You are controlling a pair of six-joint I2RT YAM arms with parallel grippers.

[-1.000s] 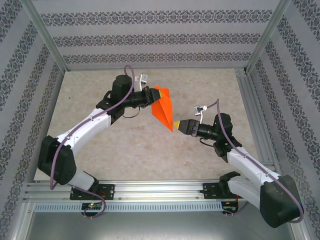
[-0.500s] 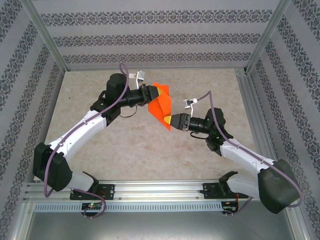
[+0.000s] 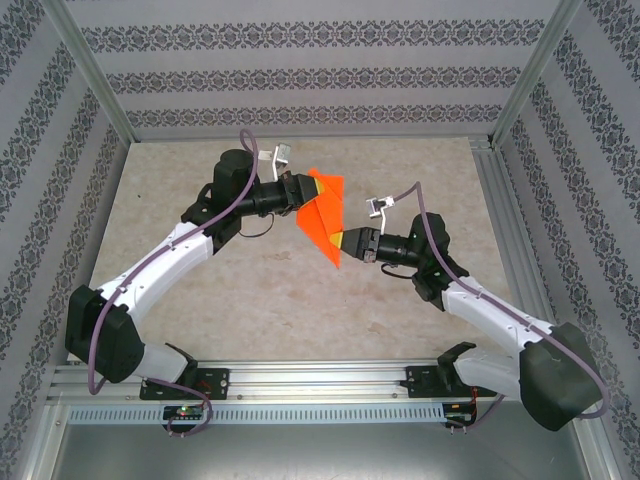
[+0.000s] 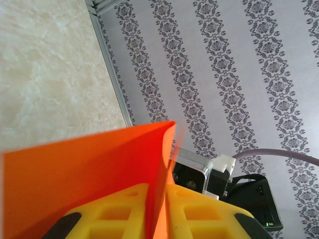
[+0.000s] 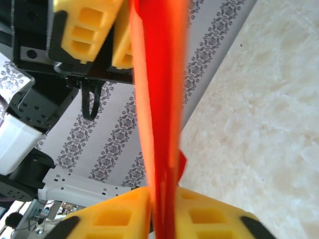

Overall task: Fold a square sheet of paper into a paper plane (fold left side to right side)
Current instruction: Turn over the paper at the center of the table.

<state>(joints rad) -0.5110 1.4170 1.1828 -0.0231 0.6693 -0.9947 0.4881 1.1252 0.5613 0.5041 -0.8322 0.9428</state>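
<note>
I have the paper plane (image 3: 322, 215) lifted off the table (image 3: 250, 290) and held in the air between my two arms, near the middle of the workspace and a little toward the far side. My left gripper (image 3: 297, 192) is clamped on its broad far end; in the left wrist view the yellow fingers (image 4: 119, 209) press the orange sheet (image 4: 84, 174) from both sides, with no gap I can see. My right gripper (image 3: 345, 241) is closed on the narrow pointed end nearest me. In the right wrist view the paper (image 5: 157, 99) runs edge-on straight up from between those fingers (image 5: 199, 209), a slim doubled blade.

By my reading the side-to-side fold is the step in hand and it is nearly made: the two halves lie close together along one line, and the shape from above is already a tapering dart. What I cannot tell is how sharp the centre crease is, or whether the layers are flush all along their length.

The next move, as I judge it, calls for both grips to work together — the point must stay aligned with the tail so the halves do not shear apart. If either end is to be let go, the other grip has to hold the layers shut alone, and thin paper springs open easily.
</note>
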